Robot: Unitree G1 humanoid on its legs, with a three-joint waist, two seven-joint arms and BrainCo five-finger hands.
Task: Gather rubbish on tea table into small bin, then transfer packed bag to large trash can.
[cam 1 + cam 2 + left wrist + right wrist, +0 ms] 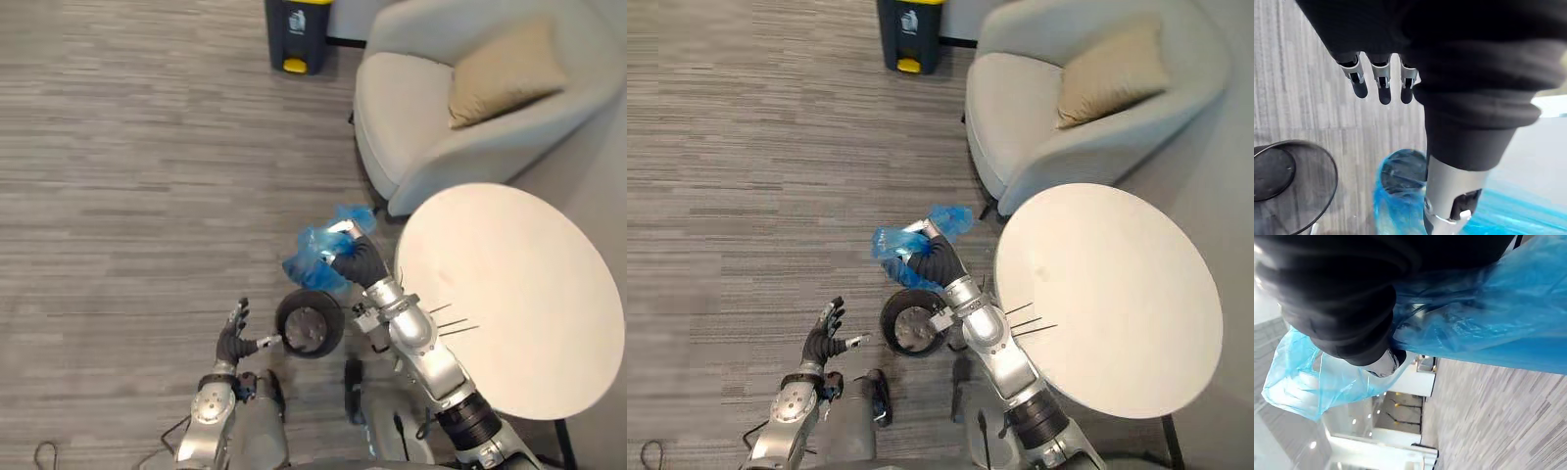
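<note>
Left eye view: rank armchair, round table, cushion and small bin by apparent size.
Armchair and round table: about alike, so left unranked.
Then cushion.
Small bin: smallest.

The bag (318, 257) is a translucent bright blue, crinkled, with pale highlights. The small bin (333, 338) is black, and its wall is a dark see-through mesh. The round desk (509, 294) is plain off-white. The floor (127, 176) is grey with fine streaks like wood grain. The armchair (411, 117) is pale grey and its cushion (505, 73) is tan. The large trash can (299, 29) is dark grey, with yellow at its top and foot.
</note>
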